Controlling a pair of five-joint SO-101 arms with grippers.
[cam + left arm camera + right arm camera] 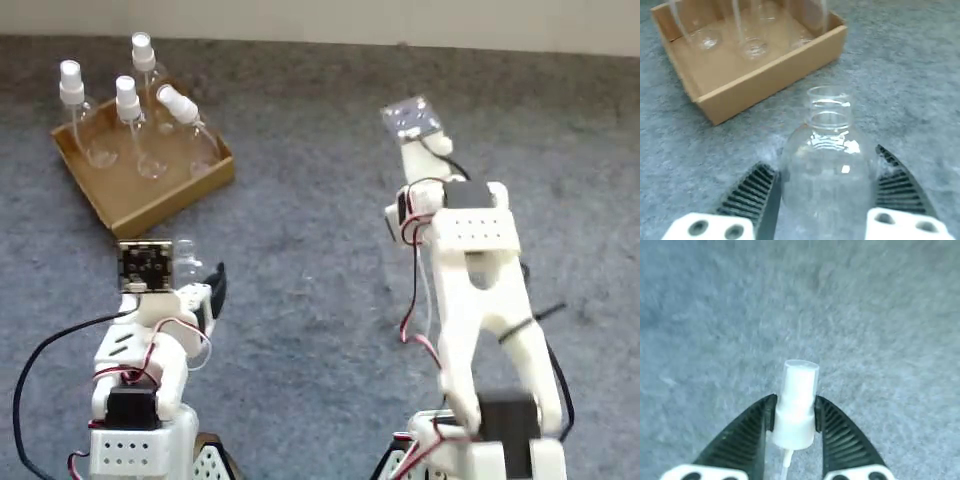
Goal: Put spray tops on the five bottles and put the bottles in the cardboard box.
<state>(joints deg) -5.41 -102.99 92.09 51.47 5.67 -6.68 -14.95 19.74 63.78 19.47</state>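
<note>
Surface: grey, carpet-like covering [300,225] across the table, with a pale strip along the far edge.
Cardboard box [175,200]: far left, shallow and open-topped, set at an angle to the table edge. Its low brown wall [775,75] faces the left arm.
Upright bottles [128,125]: three clear ones standing inside the box, each with a white spray top fitted.
Tilted bottle [188,120]: the fourth one in the box, also capped. Leans at the box's right side, with its white top pointing up and left.
Left gripper [822,160]: near left, on the near side of the box and apart from it. Closed on the round body of a clear bottle, one ribbed black finger [752,192] pressed to each flank.
Uncapped bottle [827,150]: held between those fingers — neck open, threads bare, mouth towards the box. Seen from above just right of the left wrist camera [187,258]. Not possible to tell whether it rests on the carpet or is lifted.
Right arm [470,260]: stretched out right of centre, reaching farther than the left.
Right gripper [795,400]: clamped on a white spray top, fingers tight against its lower collar.
Spray top [797,390]: nozzle end clear of the fingertips, thin dip tube [786,460] trailing back between the fingers — grey carpet beyond it.
Gap: spray top and uncapped bottle well apart.
</note>
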